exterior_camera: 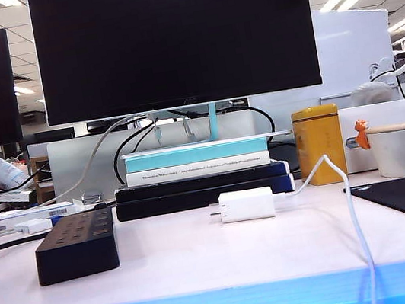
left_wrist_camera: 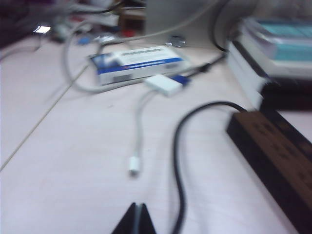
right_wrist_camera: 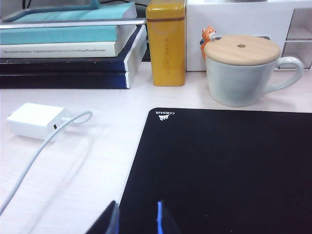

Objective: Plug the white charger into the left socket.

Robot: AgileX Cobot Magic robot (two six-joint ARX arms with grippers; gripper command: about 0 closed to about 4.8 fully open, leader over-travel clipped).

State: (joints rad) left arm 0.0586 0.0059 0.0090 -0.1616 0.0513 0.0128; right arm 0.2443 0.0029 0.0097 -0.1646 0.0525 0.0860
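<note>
While it lies on its side near the middle of the pale surface (exterior_camera: 204,260), one white charger (exterior_camera: 246,205) is seen with two prongs aimed toward nine o'clock in the exterior view, and its thin white cable (exterior_camera: 353,213) is looped off at three o'clock and dropped over the front edge. One black power strip (exterior_camera: 76,244) is set at about nine o'clock from it, well apart, with the left socket (exterior_camera: 84,234) among the small openings on its top face; nothing is plugged in. Four stacked books (exterior_camera: 201,174) are counted at twelve o'clock behind the charger, the print on one spine too small to be read. One yellow tin (exterior_camera: 319,143) stands at two o'clock, and one pale mug (right_wrist_camera: 241,78) is covered by a wooden lid (right_wrist_camera: 242,49), so its contents are hidden. One black mat (right_wrist_camera: 219,165) is marked "CORSAIR". The left claw (left_wrist_camera: 136,219) is clenched on nothing, low over the surface. The right claw (right_wrist_camera: 136,219) is held slightly parted and empty at the mat's edge.
</note>
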